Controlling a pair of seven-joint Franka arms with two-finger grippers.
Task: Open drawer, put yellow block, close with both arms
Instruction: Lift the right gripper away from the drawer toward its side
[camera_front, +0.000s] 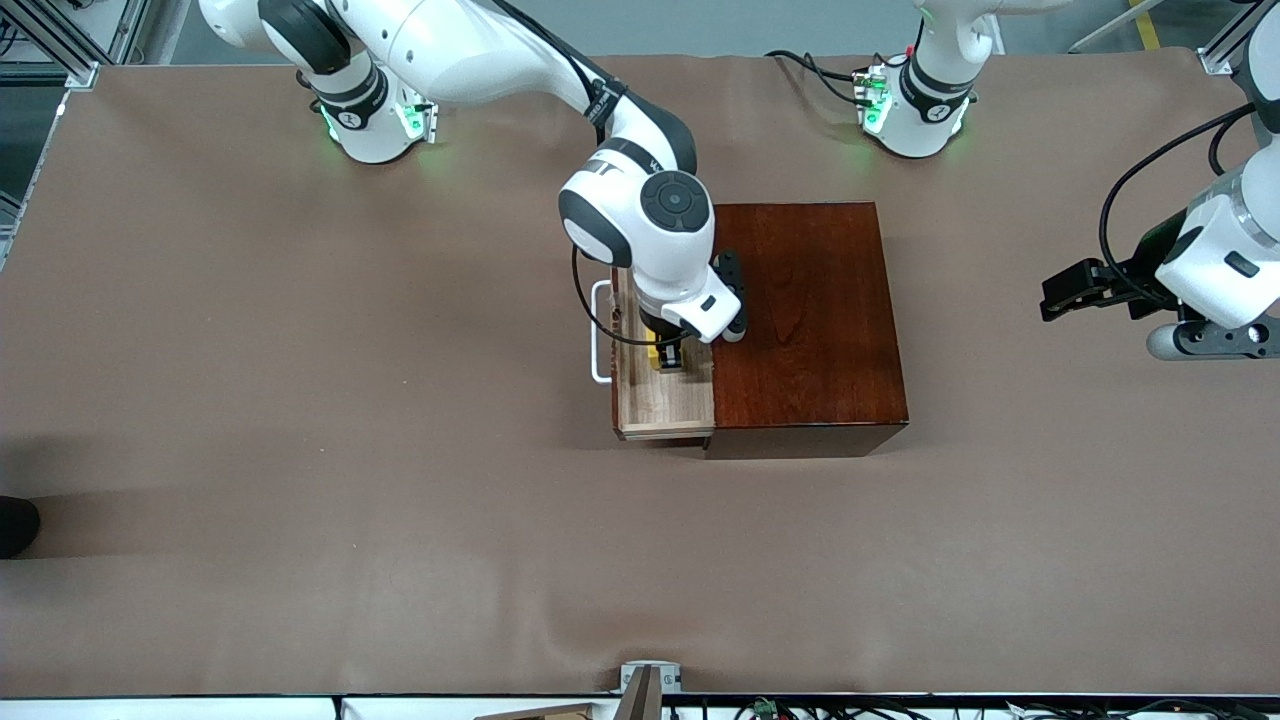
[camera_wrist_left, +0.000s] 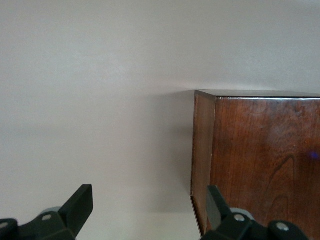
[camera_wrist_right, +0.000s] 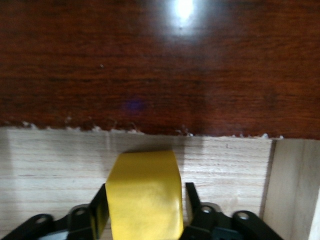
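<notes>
The right hand (camera_front: 668, 357) reaches down into the open pale-wood drawer (camera_front: 665, 400) of the glossy reddish-brown box (camera_front: 810, 320), its fingers just parted beside the small yellow cube (camera_wrist_right: 145, 192), apparently releasing it there. The left hand (camera_front: 1075, 293) waits spread over the surface beside the box, likely for closing.

Pale-wood drawer (camera_front: 665, 405) pulled open, sm yellow block (camera_wrist_right: 145, 192) inside, btwn tool fingers

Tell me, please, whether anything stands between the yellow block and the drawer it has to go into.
Nothing visible does: the right pincer has the yellow block between its fingers, already inside the open drawer.
</notes>
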